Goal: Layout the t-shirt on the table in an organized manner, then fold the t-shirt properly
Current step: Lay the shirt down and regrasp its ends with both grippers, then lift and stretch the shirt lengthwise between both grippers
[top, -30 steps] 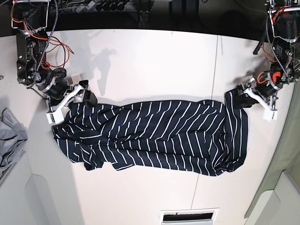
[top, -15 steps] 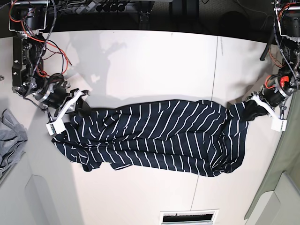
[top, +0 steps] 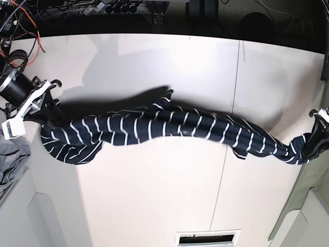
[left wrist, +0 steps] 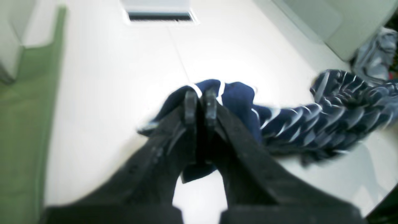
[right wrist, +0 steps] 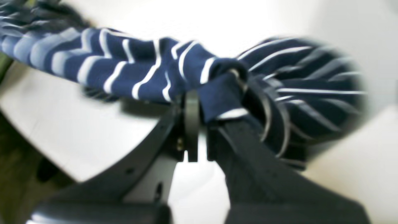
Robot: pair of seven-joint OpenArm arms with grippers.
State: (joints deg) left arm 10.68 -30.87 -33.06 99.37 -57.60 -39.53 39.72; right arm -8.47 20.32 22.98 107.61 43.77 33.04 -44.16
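Note:
The t-shirt [top: 169, 126], dark navy with thin white stripes, hangs stretched in a long bunched band across the white table [top: 154, 195], and its shadow falls behind it. At the base view's left edge my right gripper [top: 47, 107] is shut on one end. In the right wrist view the right gripper [right wrist: 200, 119] pinches a fold of the striped shirt [right wrist: 140, 74]. At the base view's right edge my left gripper [top: 314, 129] is shut on the other end. The left wrist view shows the left gripper [left wrist: 200, 98] clamped on navy fabric [left wrist: 236, 99], blurred.
A grey garment [top: 10, 159] lies at the table's left edge, also seen as a grey cloth [left wrist: 376, 59]. A dark seam line [top: 234, 87] crosses the table. A vent slot [top: 208, 238] sits at the front edge. Green surface [top: 308, 206] borders the right.
Both grippers shut on the shirt's ends and moved apart and outward. The flat, spread shirt is now pulled into a narrow, sagging band lifted off the table.

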